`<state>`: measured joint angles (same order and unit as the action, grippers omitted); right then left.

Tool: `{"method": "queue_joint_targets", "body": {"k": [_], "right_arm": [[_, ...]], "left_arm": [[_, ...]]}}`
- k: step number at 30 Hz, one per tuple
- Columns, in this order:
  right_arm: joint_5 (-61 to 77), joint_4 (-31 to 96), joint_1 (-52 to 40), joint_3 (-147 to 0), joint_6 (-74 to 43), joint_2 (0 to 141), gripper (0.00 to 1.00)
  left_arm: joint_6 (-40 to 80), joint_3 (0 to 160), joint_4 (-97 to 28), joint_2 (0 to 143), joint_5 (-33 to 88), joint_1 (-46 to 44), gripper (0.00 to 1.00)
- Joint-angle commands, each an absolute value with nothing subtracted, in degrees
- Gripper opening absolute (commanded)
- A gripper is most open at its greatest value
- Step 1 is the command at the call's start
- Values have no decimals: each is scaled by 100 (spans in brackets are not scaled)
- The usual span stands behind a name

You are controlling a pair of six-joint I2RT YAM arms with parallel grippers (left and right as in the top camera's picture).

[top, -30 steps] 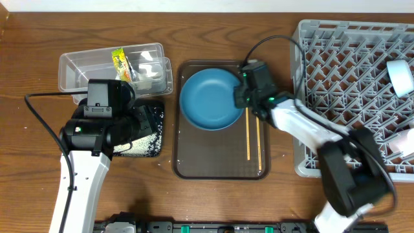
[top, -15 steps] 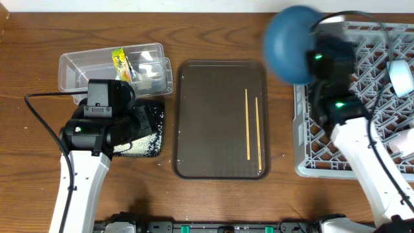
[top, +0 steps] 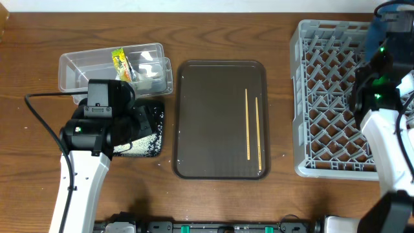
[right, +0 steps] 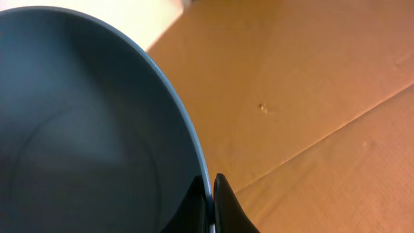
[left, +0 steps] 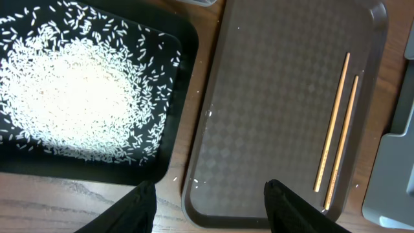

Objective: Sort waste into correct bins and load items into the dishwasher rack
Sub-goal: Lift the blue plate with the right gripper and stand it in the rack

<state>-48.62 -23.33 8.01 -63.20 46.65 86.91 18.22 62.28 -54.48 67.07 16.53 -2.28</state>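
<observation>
Grips thin pale rim of one smooth blue plate (right: 84,129) in clamped right gripper (right: 211,194), up by far right corner of grey rack (top: 323,97). Holds left gripper (left: 210,207) apart, empty, above black tray of rice grains, one brown tray (left: 272,97) beside: two chopsticks (left: 336,123) on it.

Overhead: the right arm (top: 387,123) covers the far-right columns of the dishwasher rack (top: 326,97), which the frame edge also cuts. The left arm (top: 97,126) hides most of the black tray (top: 154,133). Right wrist: the blue plate (right: 84,116) runs off the left and bottom edges. Only the tips of the right gripper (right: 211,197) show, at its rim. Left wrist: the left gripper (left: 210,207) shows fingertips only.
</observation>
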Motion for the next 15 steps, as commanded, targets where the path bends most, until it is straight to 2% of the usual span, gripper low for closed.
{"method": "queue_joint_targets", "body": {"k": [1,15], "right_arm": [[-4954,-2377,991,-6370,5019,9043,1],[-5391,-1946,561,-6370,4447,10123,1]], "left_arm": [[1831,6257,-5481,6731,1662,-200,57],[1831,6257,-5481,6731,1662,-200,57]]}}
